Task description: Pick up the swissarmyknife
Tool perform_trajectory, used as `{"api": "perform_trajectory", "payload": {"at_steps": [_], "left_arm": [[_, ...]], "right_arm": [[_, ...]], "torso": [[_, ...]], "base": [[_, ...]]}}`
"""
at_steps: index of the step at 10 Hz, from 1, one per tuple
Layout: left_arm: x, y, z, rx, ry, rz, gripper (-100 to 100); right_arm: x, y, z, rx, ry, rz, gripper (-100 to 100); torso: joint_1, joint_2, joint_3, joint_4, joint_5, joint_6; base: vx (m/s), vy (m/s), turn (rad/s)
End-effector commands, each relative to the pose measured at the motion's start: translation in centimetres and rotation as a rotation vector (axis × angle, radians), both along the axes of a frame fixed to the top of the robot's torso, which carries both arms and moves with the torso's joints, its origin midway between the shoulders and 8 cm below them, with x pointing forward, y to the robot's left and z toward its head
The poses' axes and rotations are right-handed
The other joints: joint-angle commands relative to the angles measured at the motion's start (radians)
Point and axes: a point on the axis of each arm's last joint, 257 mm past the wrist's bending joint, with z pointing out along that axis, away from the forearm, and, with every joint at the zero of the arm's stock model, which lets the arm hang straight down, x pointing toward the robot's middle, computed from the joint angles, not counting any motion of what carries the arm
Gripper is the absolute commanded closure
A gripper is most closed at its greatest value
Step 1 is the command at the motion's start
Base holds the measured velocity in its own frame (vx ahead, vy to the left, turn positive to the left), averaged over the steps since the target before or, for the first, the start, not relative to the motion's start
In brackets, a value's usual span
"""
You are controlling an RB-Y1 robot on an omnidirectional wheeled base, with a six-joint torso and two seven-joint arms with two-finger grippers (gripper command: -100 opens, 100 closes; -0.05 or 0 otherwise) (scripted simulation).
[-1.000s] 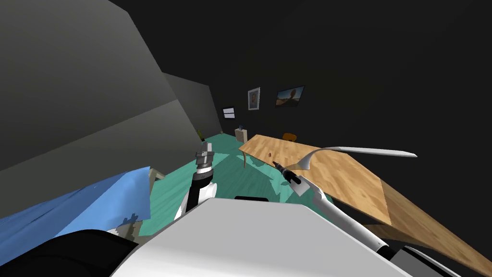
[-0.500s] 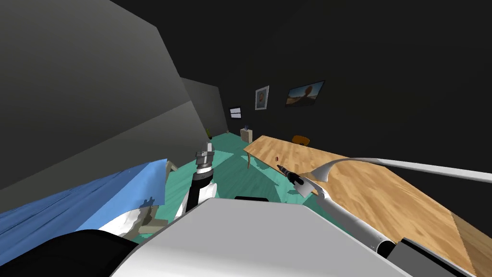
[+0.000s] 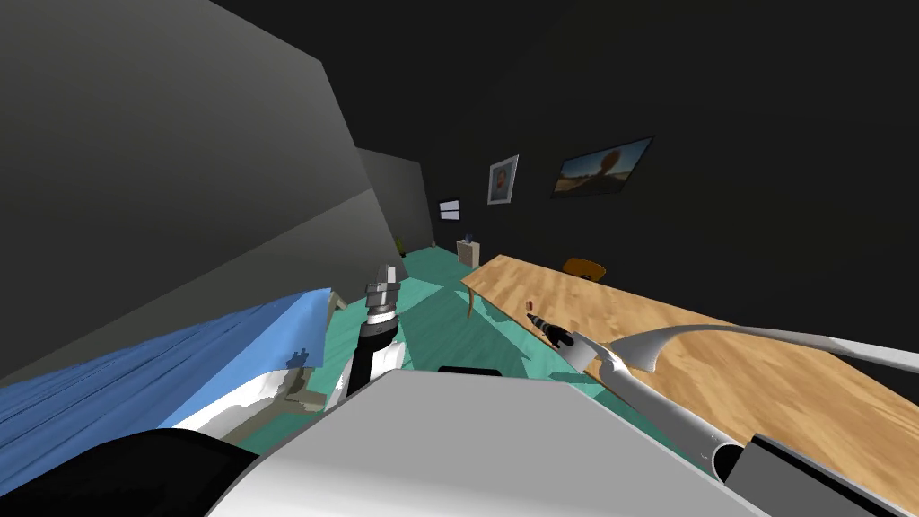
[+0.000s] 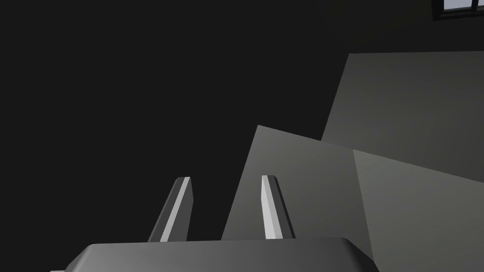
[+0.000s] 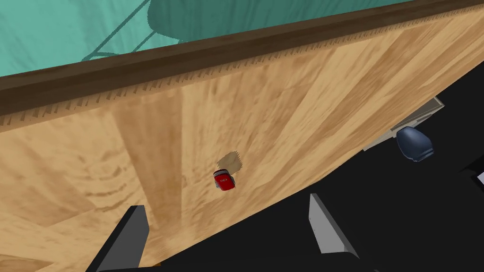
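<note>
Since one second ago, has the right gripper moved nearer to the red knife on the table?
Yes. Judged against the wooden table, the right gripper has advanced toward the red knife, which lies just beyond its open fingers.

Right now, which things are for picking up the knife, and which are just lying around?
For the job: red Swiss army knife; wooden table it lies on; open right gripper.
Just there: blue bed; orange chair; portrait picture; landscape picture; left gripper.
</note>
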Motion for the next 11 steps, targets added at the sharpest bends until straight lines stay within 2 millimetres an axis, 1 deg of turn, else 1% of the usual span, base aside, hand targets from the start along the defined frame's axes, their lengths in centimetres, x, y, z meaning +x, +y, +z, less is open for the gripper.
{"api": "perform_trajectory", "payload": {"at_steps": [1,2,3,5,6,7,8,9,10,11], "left_arm": [[0.0,0.0,0.0,0.0,0.0,0.0,0],[0.0,0.0,0.0,0.0,0.0,0.0,0],[0.0,0.0,0.0,0.0,0.0,0.0,0],[0.0,0.0,0.0,0.0,0.0,0.0,0],[0.0,0.0,0.0,0.0,0.0,0.0,0],[0.0,0.0,0.0,0.0,0.0,0.0,0],[0.0,0.0,0.0,0.0,0.0,0.0,0],[0.0,0.0,0.0,0.0,0.0,0.0,0],[0.0,0.0,0.0,0.0,0.0,0.0,0],[0.0,0.0,0.0,0.0,0.0,0.0,0]], "right_arm": [[-0.3,-0.6,-0.5,-0.01,0.011,-0.007,-100],[-1.0,-2.4,-1.0,-0.046,0.042,-0.018,-100],[-1.5,-3.2,-1.3,-0.055,0.053,-0.031,-100],[-3.7,-7.3,-2.3,-0.13,0.123,-0.066,-100],[-4.1,-7.9,-2.5,-0.137,0.132,-0.076,-100],[-4.2,-8.0,-2.5,-0.138,0.133,-0.077,-100],[-5.3,-9.8,-2.8,-0.171,0.164,-0.093,-100],[-6.9,-12.2,-3.2,-0.209,0.202,-0.119,-100],[-6.9,-12.2,-3.2,-0.209,0.202,-0.119,-100],[-7.8,-13.6,-3.3,-0.234,0.226,-0.131,-100]], "torso": [[0.0,0.0,0.0,0.0,0.0,0.0],[0.001,0.003,0.001,0.0,0.0,0.0],[0.001,0.002,0.001,0.001,0.0,-0.001],[0.001,-0.001,0.0,0.0,0.0,-0.001],[0.001,-0.004,-0.002,-0.001,0.0,-0.001],[0.001,-0.002,-0.001,-0.001,0.0,0.0],[0.0,0.002,0.001,0.0,0.0,0.001],[0.0,0.002,0.001,0.001,0.0,0.0],[0.0,-0.001,0.0,0.0,0.0,-0.001],[0.0,0.0,0.0,0.0,0.0,0.001]], "base": [[0.036,0.006,-0.018],[0.057,0.004,0.29],[0.079,-0.003,0.149],[0.141,0.001,0.257],[0.115,-0.008,0.146],[0.035,-0.013,-0.004],[0.053,-0.018,0.207],[0.11,-0.013,0.357],[0.095,-0.023,0.091],[0.088,-0.022,0.143]]}}
